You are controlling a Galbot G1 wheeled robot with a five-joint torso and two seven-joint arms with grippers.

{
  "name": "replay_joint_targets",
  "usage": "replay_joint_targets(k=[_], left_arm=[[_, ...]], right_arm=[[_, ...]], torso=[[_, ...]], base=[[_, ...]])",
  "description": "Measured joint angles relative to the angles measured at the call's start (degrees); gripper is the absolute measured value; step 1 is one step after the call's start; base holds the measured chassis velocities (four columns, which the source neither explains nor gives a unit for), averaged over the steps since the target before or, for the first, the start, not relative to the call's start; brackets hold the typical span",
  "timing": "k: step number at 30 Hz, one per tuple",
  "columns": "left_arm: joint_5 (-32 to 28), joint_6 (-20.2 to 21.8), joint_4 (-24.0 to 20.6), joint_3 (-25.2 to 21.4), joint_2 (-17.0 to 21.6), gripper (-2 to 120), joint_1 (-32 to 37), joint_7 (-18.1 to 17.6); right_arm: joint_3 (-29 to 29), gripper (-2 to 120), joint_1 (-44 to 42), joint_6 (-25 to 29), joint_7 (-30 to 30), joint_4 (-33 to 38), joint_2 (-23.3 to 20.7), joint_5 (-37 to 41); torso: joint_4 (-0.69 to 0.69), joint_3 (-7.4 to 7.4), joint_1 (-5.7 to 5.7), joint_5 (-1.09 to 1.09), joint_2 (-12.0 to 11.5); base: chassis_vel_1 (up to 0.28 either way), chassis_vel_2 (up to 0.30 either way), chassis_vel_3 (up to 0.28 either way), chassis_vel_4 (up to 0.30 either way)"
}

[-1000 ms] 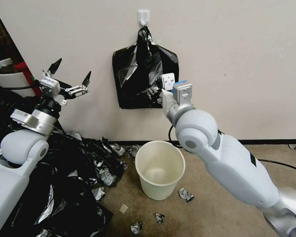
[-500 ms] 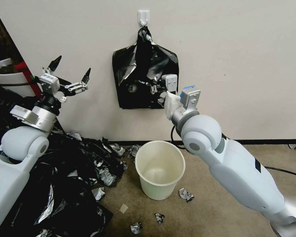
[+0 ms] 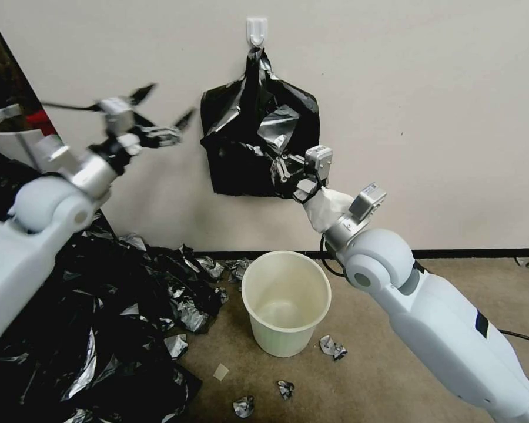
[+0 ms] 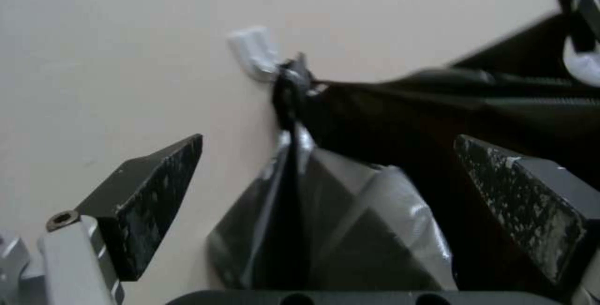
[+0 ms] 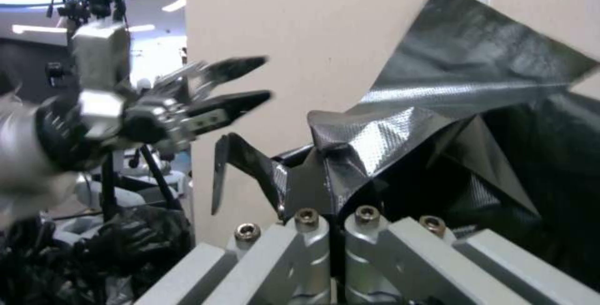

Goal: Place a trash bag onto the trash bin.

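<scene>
Now the right gripper (image 3: 282, 170) is clamped on the trash bag (image 3: 279, 126) by the wall, while the left gripper (image 3: 164, 111) stands spread apart beside it.

You have a thin, glossy black plastic trash bag (image 3: 258, 141), wrinkled and silvery where light hits. The trash bin (image 3: 285, 302) is smooth cream plastic. Floor (image 3: 394, 376) is matt carpet; wall (image 3: 423, 88) is smooth, matt.

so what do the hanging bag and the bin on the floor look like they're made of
The trash bag looks like thin glossy black plastic film: it creases sharply and shines silvery where light hits. The trash bin looks like smooth, rigid cream-white plastic with a rolled rim, though that is judged by look alone.
</scene>
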Motion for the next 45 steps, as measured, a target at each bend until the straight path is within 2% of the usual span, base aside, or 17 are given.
replay_joint_targets(k=[1,3,4,5,7,8,11,14,24,30,31,34,36,37,39,41,45], left_arm=[[0.00,0.00,0.00,0.00,0.00,100,0.00,0.00],[3.36,0.46,2.84,6.59,-1.37,100,-6.90,2.38],[3.36,0.46,2.84,6.59,-1.37,100,-6.90,2.38],[5.58,0.82,4.11,9.43,-2.15,100,-10.03,3.35],[9.57,1.69,5.49,12.16,-2.88,100,-13.29,5.84],[9.57,1.69,5.49,12.16,-2.88,100,-13.29,5.84],[16.34,2.90,6.43,12.77,-3.03,100,-15.31,10.47],[19.79,3.18,6.78,12.77,-2.93,100,-15.90,11.88],[24.04,5.04,7.90,13.59,-3.32,99,-16.95,11.91],[25.36,5.81,8.00,13.44,-4.89,75,-15.67,9.59],[25.36,5.81,8.00,13.44,-4.89,75,-15.67,9.59],[25.20,5.97,7.98,13.22,-5.24,60,-15.16,8.57],[25.08,6.01,7.98,13.20,-5.28,58,-15.09,8.27],[24.51,6.32,7.98,13.19,-5.41,50,-14.95,7.44],[23.64,7.08,7.98,13.25,-5.60,42,-14.84,5.91],[23.18,7.50,7.98,13.29,-5.71,39,-14.75,5.07],[20.57,9.23,7.14,12.99,-5.73,21,-13.46,2.40]], right_arm=[[0.00,0,0.00,0.00,0.00,0.00,0.00,0.00],[0.00,0,0.17,0.38,-0.61,-0.90,0.84,-1.95],[0.00,0,0.17,0.38,-0.61,-0.90,0.84,-1.95],[-0.01,0,0.30,0.43,-0.75,-1.23,1.40,-2.42],[-0.06,0,0.51,0.43,-0.81,-1.44,2.00,-2.84],[-0.06,0,0.51,0.43,-0.81,-1.44,2.00,-2.84],[-0.08,0,0.81,0.35,-1.01,-1.56,2.54,-3.22],[-0.08,0,0.91,0.30,-1.12,-1.58,2.82,-3.29],[-0.58,0,2.16,0.09,-1.43,-1.82,4.35,-3.37],[-0.85,0,2.62,0.06,-1.41,-2.47,4.77,-3.29],[-0.85,0,2.62,0.06,-1.41,-2.47,4.77,-3.29],[-0.87,0,2.52,0.06,-1.40,-2.70,4.79,-3.29],[-0.87,0,2.51,0.06,-1.40,-2.73,4.80,-3.29],[-0.89,0,2.47,0.06,-1.39,-2.81,4.81,-3.30],[-0.95,0,2.44,0.06,-1.40,-2.88,4.81,-3.32],[-0.96,0,2.39,0.06,-1.40,-2.92,4.83,-3.33],[-0.94,0,2.11,0.06,-1.40,-3.06,4.85,-3.41]], torso=[[0.00,0.00,0.00,0.00,0.00],[0.01,0.01,0.00,-0.05,-0.01],[0.01,0.01,0.00,-0.05,-0.01],[0.00,0.01,0.00,-0.03,0.00],[-0.01,0.01,0.00,-0.02,0.00],[-0.01,0.01,0.00,-0.02,0.00],[0.01,0.01,0.00,-0.03,0.00],[0.02,0.01,0.00,-0.04,0.00],[0.02,0.01,0.00,-0.04,-0.01],[0.01,0.01,0.00,-0.04,0.00],[0.01,0.01,0.00,-0.04,0.00],[0.01,0.01,0.01,-0.03,0.00],[0.01,0.00,0.00,-0.03,0.00],[0.01,0.01,0.00,-0.03,0.00],[0.01,0.00,0.00,-0.03,0.00],[0.01,0.00,0.00,-0.03,0.00],[0.00,0.00,0.00,-0.03,0.00]], base=[[0.000,0.000,0.000,0.000],[0.000,0.000,0.000,0.000],[0.000,0.000,0.000,0.000],[0.000,0.000,0.000,0.000],[0.000,0.000,0.000,0.000],[0.000,0.000,0.000,0.000],[0.000,0.000,0.000,0.000],[0.000,0.000,0.000,0.000],[0.000,0.000,0.000,0.000],[0.000,0.000,0.000,0.000],[0.000,0.000,0.000,0.000],[0.000,0.000,0.000,0.000],[0.000,0.000,0.000,0.000],[0.000,0.000,0.000,0.000],[0.000,0.000,0.000,0.000],[0.000,0.000,0.000,0.000],[0.000,0.000,0.000,0.000]])
